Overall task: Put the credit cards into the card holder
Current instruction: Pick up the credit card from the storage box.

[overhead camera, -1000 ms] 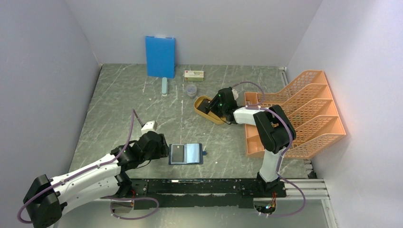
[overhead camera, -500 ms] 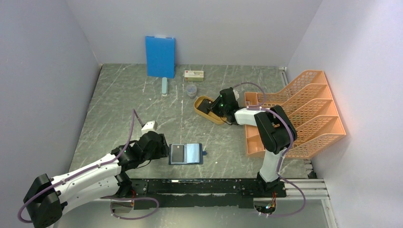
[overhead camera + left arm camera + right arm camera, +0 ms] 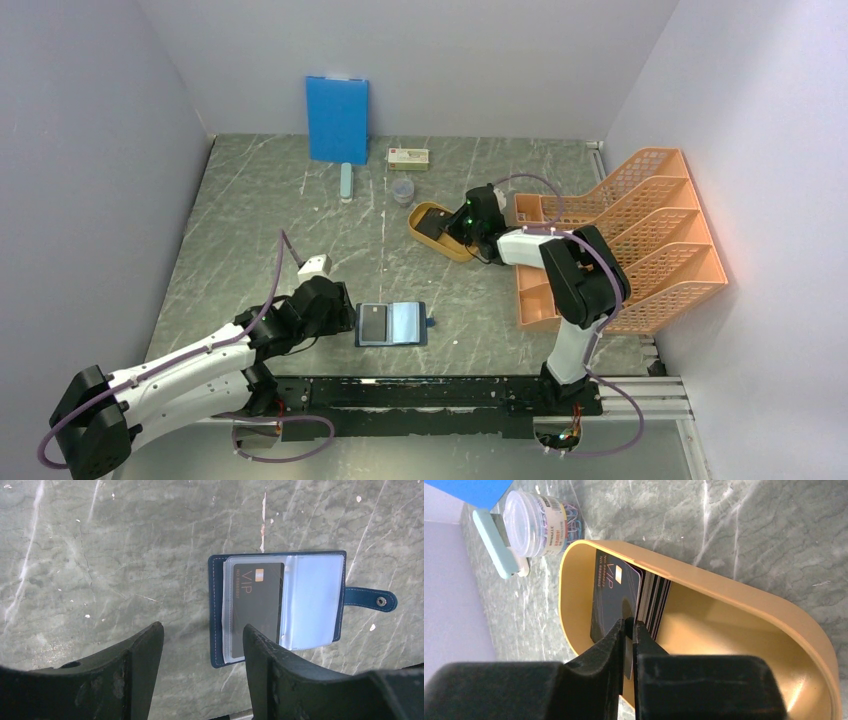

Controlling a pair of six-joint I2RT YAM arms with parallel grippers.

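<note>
Right claw (image 3: 629, 630) is clamped on the edge of the outer black card (image 3: 614, 590) in the tray (image 3: 744, 597), far side, a bit right of centre. I'd lift it straight up and slowly so the stack (image 3: 656, 605) beside it doesn't drag along. The holder (image 3: 392, 323) lies open on the surface (image 3: 280, 230), near middle. Left claw (image 3: 202, 630) sits just left of it, fingers apart, well placed to pin it.
</note>
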